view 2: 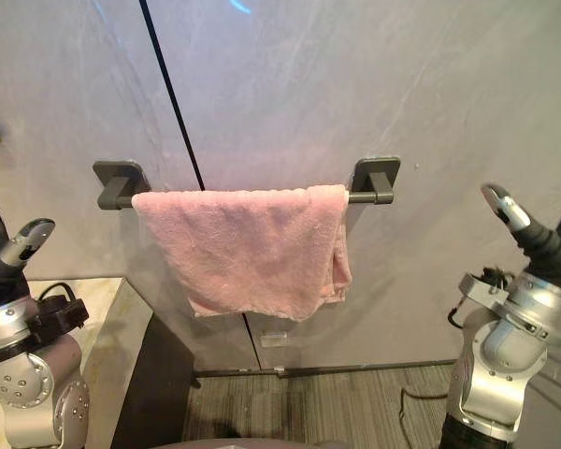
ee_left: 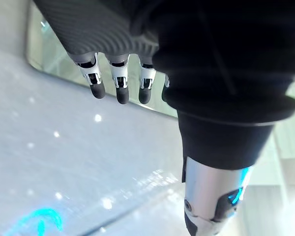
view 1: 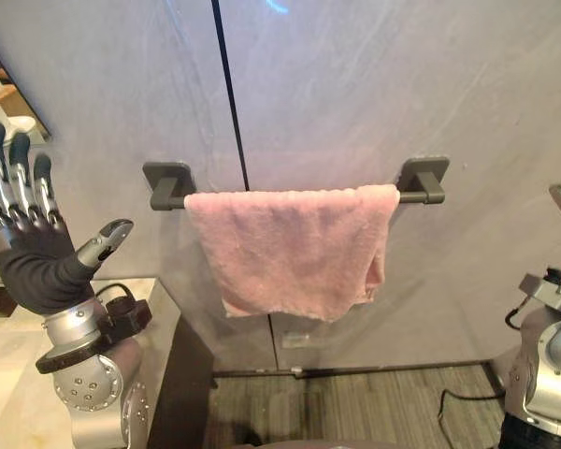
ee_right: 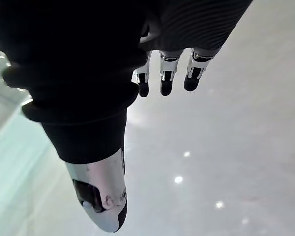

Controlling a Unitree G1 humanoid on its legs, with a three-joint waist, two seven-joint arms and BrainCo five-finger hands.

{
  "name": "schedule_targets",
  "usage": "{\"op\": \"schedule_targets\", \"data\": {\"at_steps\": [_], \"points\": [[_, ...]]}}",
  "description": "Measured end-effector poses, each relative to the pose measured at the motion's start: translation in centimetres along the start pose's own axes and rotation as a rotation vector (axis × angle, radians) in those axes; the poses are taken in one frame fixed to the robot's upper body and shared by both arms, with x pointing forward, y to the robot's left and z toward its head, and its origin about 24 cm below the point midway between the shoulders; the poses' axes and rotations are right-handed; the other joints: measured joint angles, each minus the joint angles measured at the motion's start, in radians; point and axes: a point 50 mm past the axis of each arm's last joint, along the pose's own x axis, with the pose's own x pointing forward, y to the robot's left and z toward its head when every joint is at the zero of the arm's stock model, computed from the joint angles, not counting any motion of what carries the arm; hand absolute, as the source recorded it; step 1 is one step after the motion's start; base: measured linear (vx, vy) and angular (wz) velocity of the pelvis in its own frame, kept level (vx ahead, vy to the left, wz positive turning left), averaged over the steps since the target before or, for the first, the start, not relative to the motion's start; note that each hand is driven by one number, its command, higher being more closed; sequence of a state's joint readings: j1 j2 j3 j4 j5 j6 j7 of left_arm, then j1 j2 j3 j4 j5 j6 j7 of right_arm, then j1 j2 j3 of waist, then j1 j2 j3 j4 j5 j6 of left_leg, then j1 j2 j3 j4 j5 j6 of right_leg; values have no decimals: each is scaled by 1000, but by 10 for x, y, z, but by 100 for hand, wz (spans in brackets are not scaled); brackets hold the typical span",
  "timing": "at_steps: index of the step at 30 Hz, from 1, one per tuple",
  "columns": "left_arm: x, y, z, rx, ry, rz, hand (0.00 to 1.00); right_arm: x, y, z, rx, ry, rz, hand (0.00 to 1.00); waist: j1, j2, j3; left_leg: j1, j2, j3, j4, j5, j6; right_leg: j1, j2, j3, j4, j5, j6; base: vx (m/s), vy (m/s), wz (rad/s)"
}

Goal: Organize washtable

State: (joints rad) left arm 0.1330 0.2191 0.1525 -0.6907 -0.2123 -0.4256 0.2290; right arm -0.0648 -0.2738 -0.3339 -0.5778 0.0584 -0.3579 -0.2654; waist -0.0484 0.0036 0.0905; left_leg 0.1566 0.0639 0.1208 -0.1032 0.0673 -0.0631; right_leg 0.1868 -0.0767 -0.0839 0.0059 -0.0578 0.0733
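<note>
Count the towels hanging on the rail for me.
1: a pink towel draped over the wall rail, reaching its right bracket. Its doubled right edge could hide another.

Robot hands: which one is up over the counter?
The left hand, raised with straight fingers above the pale counter. The right hand is past the pink towel, by the wall, with floor below it.

A pale grey marbled wall (view 1: 402, 84) is split by a thin black vertical seam (view 1: 230, 94). A dark grey metal towel bar (view 1: 423, 180) is fixed across it on two square brackets. A small white plate (view 1: 295, 340) sits low on the wall, above grey wood-grain flooring (view 1: 355, 407).
</note>
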Motion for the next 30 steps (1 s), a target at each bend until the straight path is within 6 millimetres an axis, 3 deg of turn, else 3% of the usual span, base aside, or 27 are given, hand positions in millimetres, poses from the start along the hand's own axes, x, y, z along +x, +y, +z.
{"op": "schedule_targets", "data": {"at_steps": [4,5,7,12,17,21,26,30], "points": [[-1,-33,-5,-307,50,-199,0,1,54,11,401,-38,281,0,3,2,-18,0,0,0,0,0,0,-3,0,0,6,-1,1,-50,-6,0],[-3,-37,-8,-334,70,-231,0,0,59,12,452,-31,318,0,5,2,-18,0,0,0,0,1,0,-3,0,1,7,-1,1,-51,-5,-1],[-20,-57,-29,-429,238,-425,0,-12,87,16,657,25,525,0,9,4,-19,-3,0,2,0,2,-1,-10,0,2,10,-1,1,-42,-3,-2],[-64,-69,-59,-460,555,-769,0,-53,116,8,772,228,974,0,7,-4,-21,-4,0,18,0,2,0,-20,0,16,12,0,3,-14,1,-10],[-102,-50,-82,-392,805,-908,0,-101,108,-31,692,565,1213,0,7,-7,-18,-11,1,30,0,2,0,-39,1,30,24,1,2,6,-1,-7],[-129,-39,-93,-356,961,-930,0,-134,96,-49,639,756,1270,0,9,-6,-17,-10,2,31,0,2,0,-40,1,30,25,1,2,2,-3,-1],[-133,-36,-106,-295,967,-849,0,-171,77,-73,453,940,1283,0,15,3,-9,-10,1,27,-1,4,2,-39,0,27,27,0,2,-16,-1,1],[-140,-32,-124,-183,983,-667,0,-177,80,-78,340,910,1149,0,8,15,-3,-16,1,22,-1,5,0,-46,0,22,27,-4,2,-23,-4,2]]}}
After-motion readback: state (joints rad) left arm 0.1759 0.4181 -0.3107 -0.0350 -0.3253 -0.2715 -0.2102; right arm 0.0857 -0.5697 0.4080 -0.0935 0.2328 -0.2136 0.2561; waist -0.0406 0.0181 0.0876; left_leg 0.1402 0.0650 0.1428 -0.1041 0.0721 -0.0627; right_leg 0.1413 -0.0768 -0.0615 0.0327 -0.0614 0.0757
